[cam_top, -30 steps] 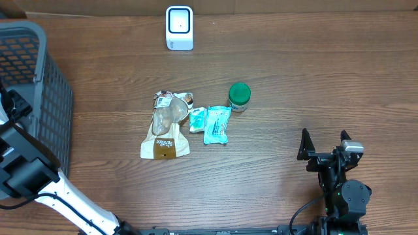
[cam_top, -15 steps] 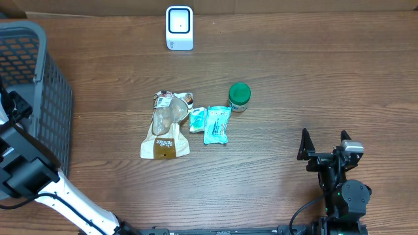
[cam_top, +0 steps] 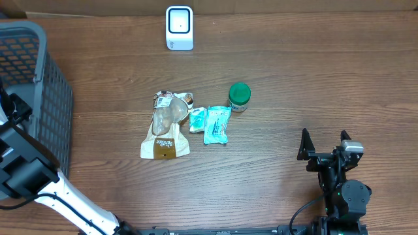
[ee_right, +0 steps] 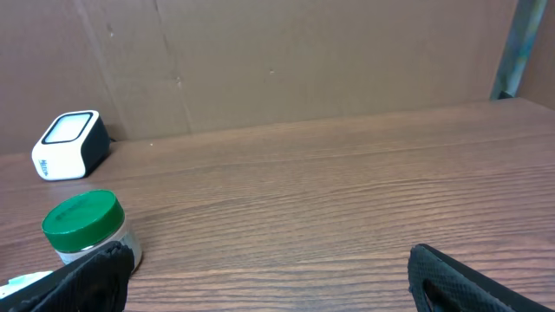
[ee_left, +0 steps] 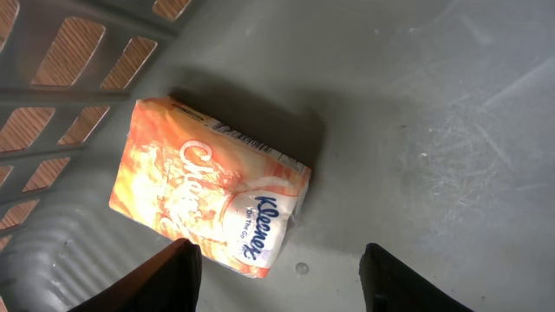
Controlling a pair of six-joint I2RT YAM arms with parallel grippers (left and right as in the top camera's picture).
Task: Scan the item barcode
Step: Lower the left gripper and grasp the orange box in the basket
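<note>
Tissue pack (ee_left: 212,199) looks glossy; basket (ee_left: 416,104) seemingly matt plastic.

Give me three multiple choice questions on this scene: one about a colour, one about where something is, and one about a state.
1. The lid of the jar is: A green; B red; C white.
2. The orange tissue pack lies: A beside the jar; B inside the grey basket; C on top of the jar.
3. The left hand is: A shut on the tissue pack; B shut on nothing; C open above the tissue pack.
Answers:
1 A, the overhead and right wrist views both show a green lid.
2 B, the basket's walls and floor surround it in the left wrist view.
3 C, its fingers stand apart with nothing between them, and the pack lies beyond.
</note>
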